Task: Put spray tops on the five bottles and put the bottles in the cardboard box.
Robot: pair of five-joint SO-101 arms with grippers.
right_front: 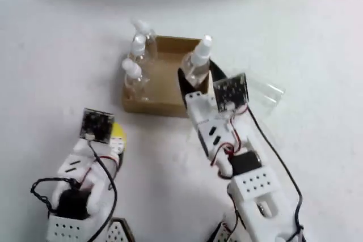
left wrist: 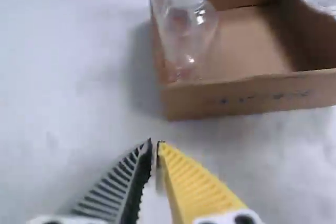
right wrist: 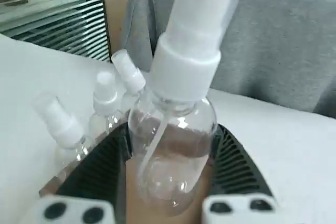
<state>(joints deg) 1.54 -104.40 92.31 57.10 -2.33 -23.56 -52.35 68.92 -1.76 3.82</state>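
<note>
The cardboard box (right_front: pixel 164 99) lies at the table's middle, and three clear bottles with white spray tops (right_front: pixel 138 49) stand along its left side. A fourth bottle (right_front: pixel 198 63) with its spray top on is upright over the box's right part, with my right gripper (right_front: pixel 199 75) shut on its body. In the right wrist view that bottle (right wrist: pixel 173 150) sits between the black jaws, and the other bottles (right wrist: pixel 107 98) stand behind it. My left gripper (right_front: pixel 117 131) rests shut near the box's front left corner. Its tips (left wrist: pixel 155 148) are a short way from the box (left wrist: pixel 236 98).
A clear plastic (right_front: pixel 265 92) container lies on the table right of the box, beside my right arm. White tabletop spreads open to the left and far side. A grey cloth (right wrist: pixel 273 51) hangs behind the table's far edge.
</note>
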